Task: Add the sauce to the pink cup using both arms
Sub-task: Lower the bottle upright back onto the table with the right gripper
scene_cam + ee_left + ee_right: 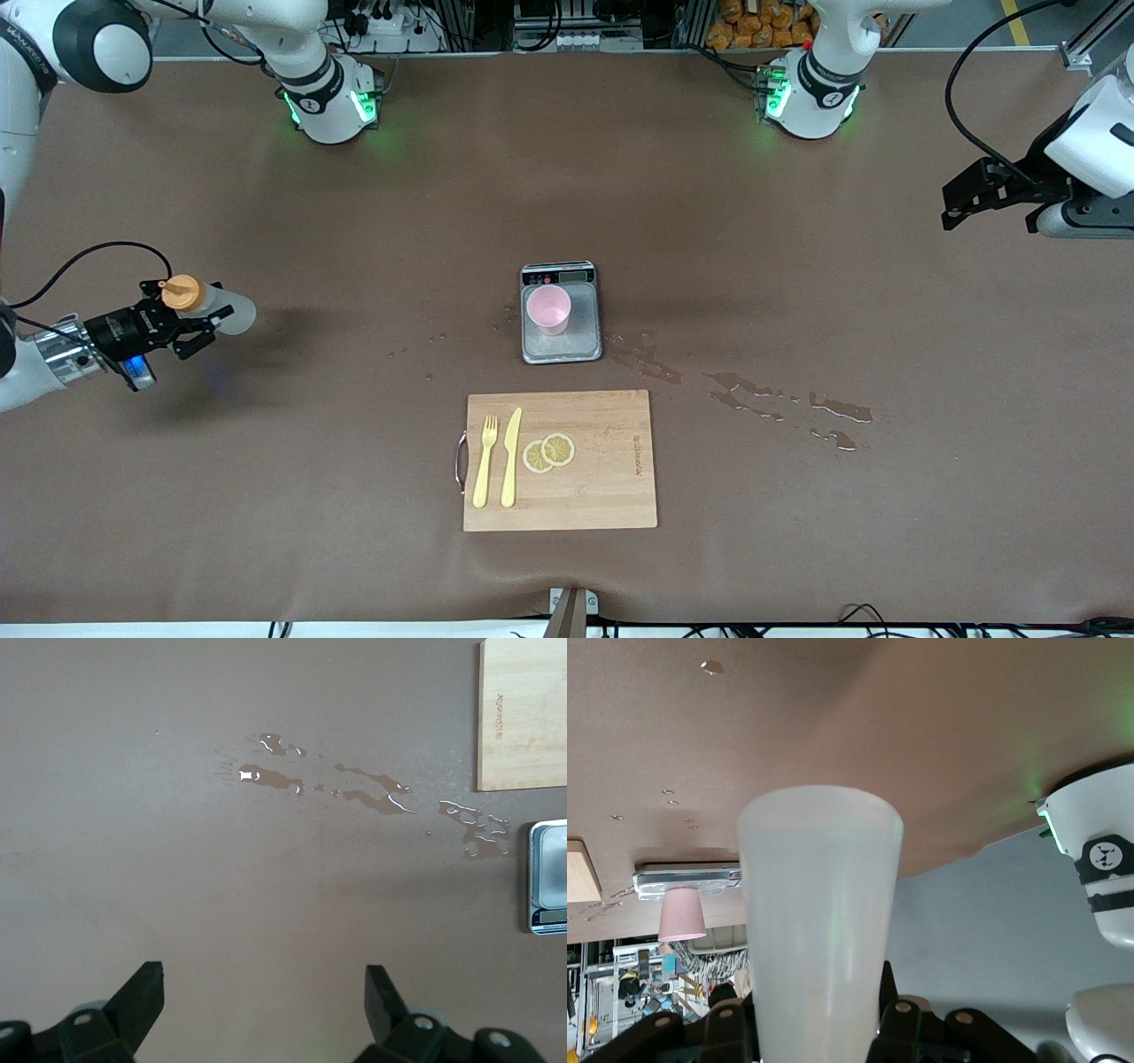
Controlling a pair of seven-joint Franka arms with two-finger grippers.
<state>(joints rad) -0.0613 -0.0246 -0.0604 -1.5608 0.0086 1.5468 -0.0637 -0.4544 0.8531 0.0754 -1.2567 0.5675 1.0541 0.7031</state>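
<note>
Brown matting covers the table [797,549], with both arm bases standing along its robot edge. At the middle a grey scale [561,312] carries the pink cup [548,308], upright on its platform. Nearer the front camera than the scale lies a wooden board [602,470] with a yellow fork [484,462], a yellow knife [511,457] and two lemon slices [548,452] on it. Puddles [780,403] of spilled liquid trail from beside the scale toward the left arm's end of the table.

Over the right arm's end of the table, the right gripper [182,326] has its jaws closed on the sauce bottle [213,306]. The bottle lies tilted between the jaws, its orange cap [182,291] on one side of them and its pale body sticking out past the fingertips on the other. In the right wrist view the bottle [819,921] rises straight out from between the jaws and fills the middle, with the cup [682,913] and scale [687,879] well off to one side of it.

The left gripper [970,199] waits over the left arm's end of the table, its jaws spread wide and holding nothing. In the left wrist view its gripper [264,992] shows bare matting between the jaws, the puddles [363,793] well ahead of the fingertips, and the scale [549,877] and board [524,713] at the edge.
</note>
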